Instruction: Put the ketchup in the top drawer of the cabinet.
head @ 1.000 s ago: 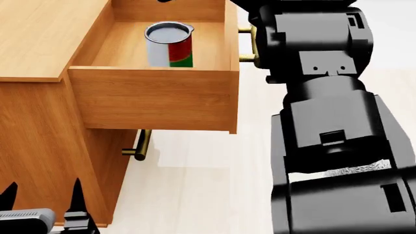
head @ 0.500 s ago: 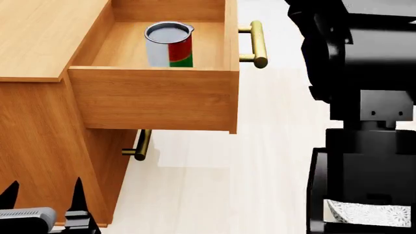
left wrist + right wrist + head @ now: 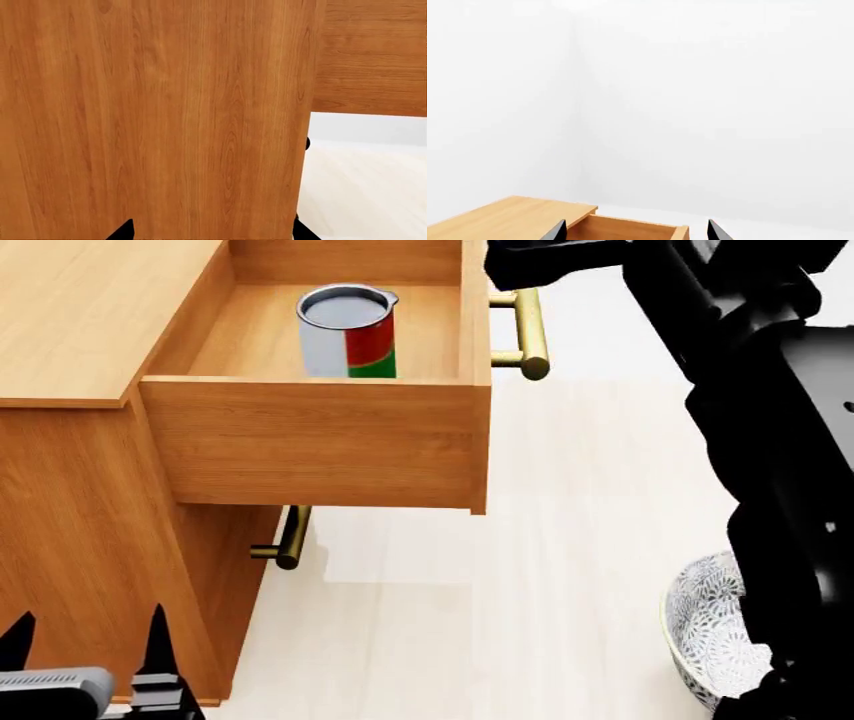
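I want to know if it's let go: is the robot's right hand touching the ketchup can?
Apart. Right wrist view: open right gripper holds nothing.

The cabinet (image 3: 80, 330) is orange-brown wood with a fine grain and a smooth, matt finish; close before the left gripper (image 3: 210, 231) its side shows long streaked grain. The top drawer (image 3: 314, 445) is the same wood, a shade lighter, with a polished brass handle (image 3: 531, 330). The ketchup (image 3: 347, 330) is a tin with a dull silver-grey metal top and a glossy printed label. The bowl (image 3: 707, 640) looks glazed, white with a fine grey pattern. The floor (image 3: 534, 570) is pale, smooth wood.
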